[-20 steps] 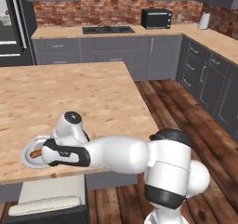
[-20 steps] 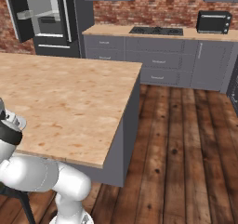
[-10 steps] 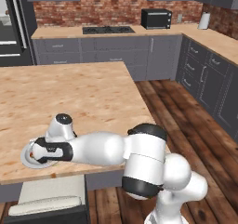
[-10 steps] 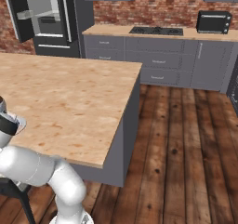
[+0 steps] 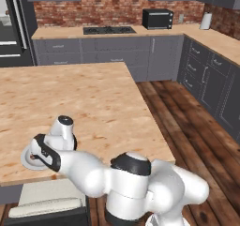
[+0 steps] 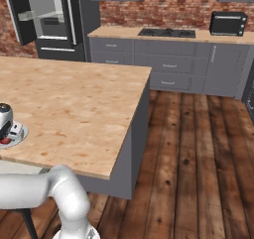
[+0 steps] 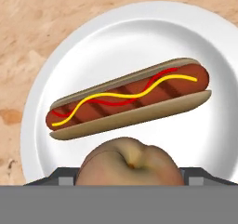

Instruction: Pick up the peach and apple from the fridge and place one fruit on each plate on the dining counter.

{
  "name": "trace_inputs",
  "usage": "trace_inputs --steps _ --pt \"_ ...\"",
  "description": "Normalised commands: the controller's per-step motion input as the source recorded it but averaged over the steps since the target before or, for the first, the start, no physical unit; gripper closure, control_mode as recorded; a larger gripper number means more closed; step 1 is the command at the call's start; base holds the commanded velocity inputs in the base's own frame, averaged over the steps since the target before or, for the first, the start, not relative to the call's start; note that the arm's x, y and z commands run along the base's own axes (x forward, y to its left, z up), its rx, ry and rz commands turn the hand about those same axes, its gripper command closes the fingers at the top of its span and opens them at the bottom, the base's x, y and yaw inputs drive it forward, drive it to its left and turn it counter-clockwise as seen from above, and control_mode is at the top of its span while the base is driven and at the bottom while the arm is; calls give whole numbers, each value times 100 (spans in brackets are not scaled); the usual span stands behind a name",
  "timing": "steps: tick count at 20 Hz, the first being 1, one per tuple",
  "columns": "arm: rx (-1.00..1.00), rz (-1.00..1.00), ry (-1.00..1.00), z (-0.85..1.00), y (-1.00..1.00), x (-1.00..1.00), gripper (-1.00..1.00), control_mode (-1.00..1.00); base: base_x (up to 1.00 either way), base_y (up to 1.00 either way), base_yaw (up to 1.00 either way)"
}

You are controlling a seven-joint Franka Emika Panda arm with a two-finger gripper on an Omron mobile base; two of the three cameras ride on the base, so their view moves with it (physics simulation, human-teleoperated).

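Note:
In the hand view the peach (image 7: 128, 165), orange-red with a yellowish dimple, sits between the two dark tips of my gripper (image 7: 129, 176), which is shut on it. Just beyond it lies a pale round plate (image 7: 139, 37) with a hot dog (image 7: 130, 97) across its middle. From the left base camera the gripper (image 5: 37, 155) hangs low over that plate (image 5: 26, 161) near the front left edge of the dining counter (image 5: 93, 103). On the right base side the plate (image 6: 19, 133) lies at the counter's (image 6: 74, 99) near left. The fridge (image 6: 49, 20) stands open at the back left. The apple is out of view.
A wall counter with a hob (image 5: 108, 30) and a microwave (image 5: 157, 18) runs along the brick back wall. Dark cabinets (image 5: 211, 79) line the right side over a wood floor. A stool seat (image 5: 47, 206) sits below the counter's front edge.
My hand has shifted a little left and lower over the plate, and the arm's elbow has swung round to the left and toward the front. The counter and the plate stay put.

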Motion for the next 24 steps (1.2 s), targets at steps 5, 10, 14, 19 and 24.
trace_inputs --steps 5,10,14,19,24 --pt "-1 1 0 -18 22 0 -100 -100 0 0 0" --pt "3 0 -13 8 0 -11 -100 -100 0 0 0" --pt "7 0 -20 6 -11 -27 -100 -100 0 0 0" --pt "11 0 -29 38 -26 -57 -100 -100 0 0 0" --pt "10 0 -22 99 -79 -71 -100 -100 0 0 0"
